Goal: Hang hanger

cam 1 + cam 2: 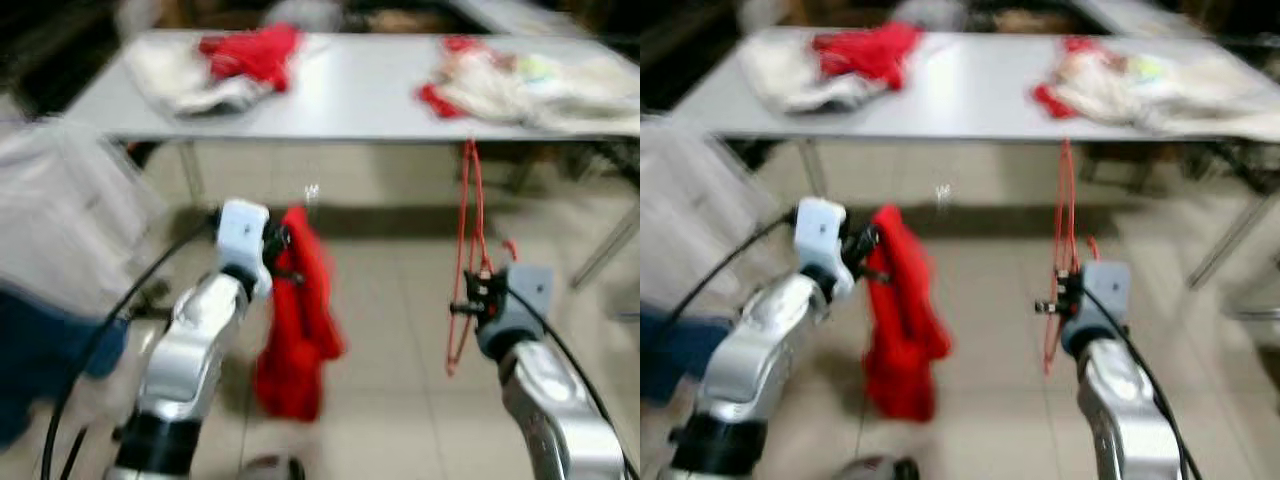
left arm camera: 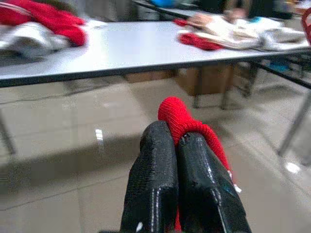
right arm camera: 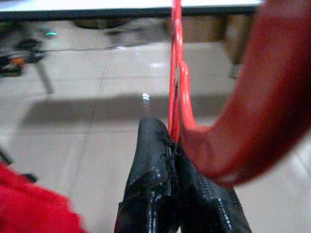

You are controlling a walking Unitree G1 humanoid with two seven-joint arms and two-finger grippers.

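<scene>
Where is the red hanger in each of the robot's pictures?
Left eye view: the red hanger hangs upright right of centre, held by the right gripper.
Right eye view: it stands just right of centre, below the table edge.
Left wrist view: a red sliver at the right edge, too small to be sure.
Right wrist view: it rises from the closed fingers.
Shared landmark: the grey table.

Both silver arms were raised forward and bent at the elbow, the left gripper (image 1: 283, 250) with its black fingers (image 2: 153, 184) pressed together, the right gripper (image 1: 470, 300) likewise clamped, fingers (image 3: 153, 165) closed tight.
</scene>
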